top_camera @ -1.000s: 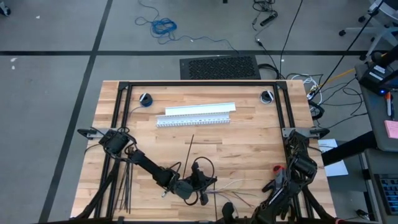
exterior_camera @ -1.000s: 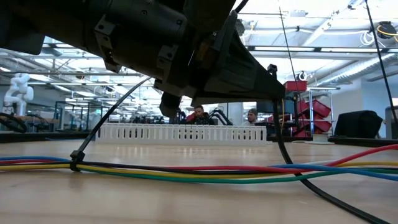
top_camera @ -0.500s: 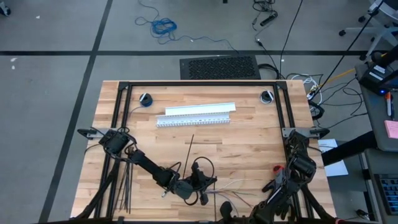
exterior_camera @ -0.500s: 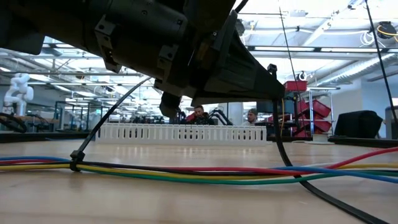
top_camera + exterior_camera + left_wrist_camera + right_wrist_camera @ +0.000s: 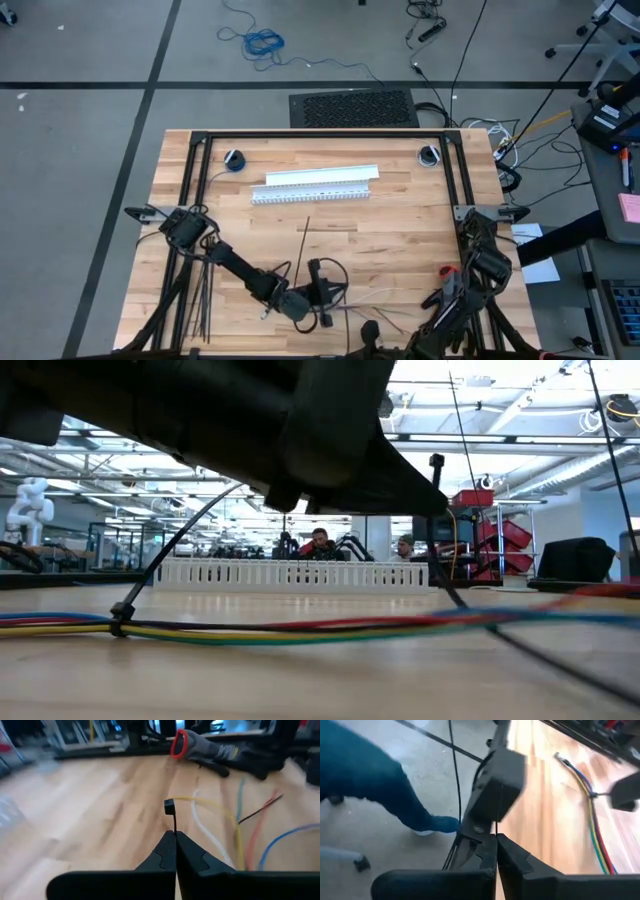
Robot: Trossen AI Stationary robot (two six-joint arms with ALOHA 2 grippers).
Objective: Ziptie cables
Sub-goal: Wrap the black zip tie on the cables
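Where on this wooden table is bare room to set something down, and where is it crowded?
Bare wood lies between the white slotted plastic channel and the thin black ziptie fastened round the wires, and along the right side. The near edge is crowded: coloured wire bundle, shut left gripper and right gripper.

cables (image 5: 300,628) across table (image 5: 400,215) near edge, slotted channel (image 5: 312,184) farther back

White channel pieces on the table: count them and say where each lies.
2. A plain piece lies near the table's far edge; a slotted piece lies parallel, just in front of it. Others could be hidden under the arms.
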